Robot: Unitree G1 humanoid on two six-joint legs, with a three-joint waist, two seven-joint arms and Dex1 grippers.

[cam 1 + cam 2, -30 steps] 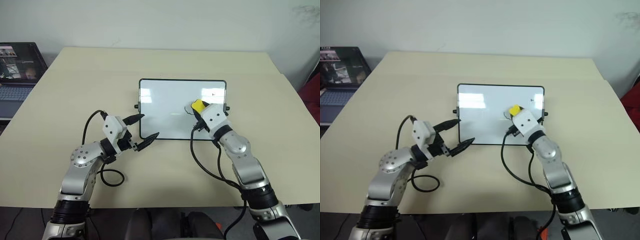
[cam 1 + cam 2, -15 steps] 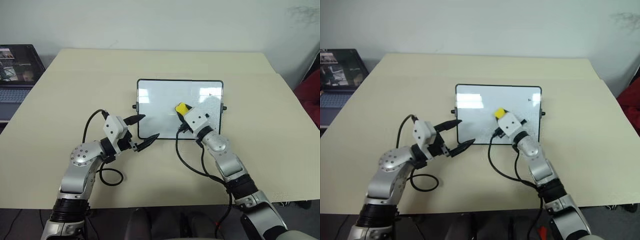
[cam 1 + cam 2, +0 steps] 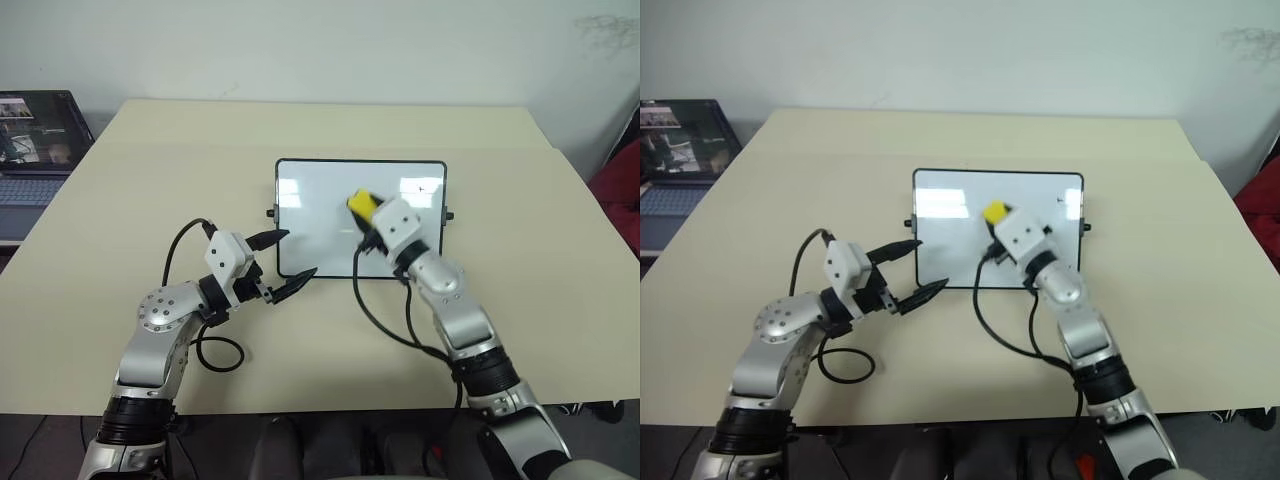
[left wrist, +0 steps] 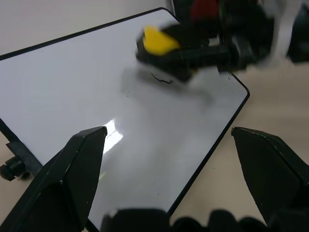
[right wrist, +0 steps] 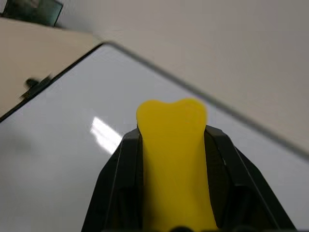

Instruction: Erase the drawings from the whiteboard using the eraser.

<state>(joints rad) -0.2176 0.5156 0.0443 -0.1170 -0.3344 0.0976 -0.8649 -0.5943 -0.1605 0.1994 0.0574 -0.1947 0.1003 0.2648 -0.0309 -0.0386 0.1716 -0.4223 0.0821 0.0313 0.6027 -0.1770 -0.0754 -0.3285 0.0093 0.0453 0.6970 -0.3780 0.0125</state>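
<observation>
R claw [image 3: 366, 212]: we've got it clamped on the yellow eraser [image 3: 361, 204], over mid-board.
L claw [image 3: 285, 263]: fingers spread wide, holding nothing, at the whiteboard [image 3: 320, 195] near-left corner.
Marks: one short squiggle [image 4: 161, 79] just beside the eraser; others we can't make out.
Step tip: we'd keep the black face flat, w/ short overlapping strokes.
Room: bare table [image 3: 200, 150] all round; board frame close on R side, laptop [image 3: 35, 135] well apart.

Open laptop [image 3: 35, 135] beside beige table [image 3: 130, 200], far left.
</observation>
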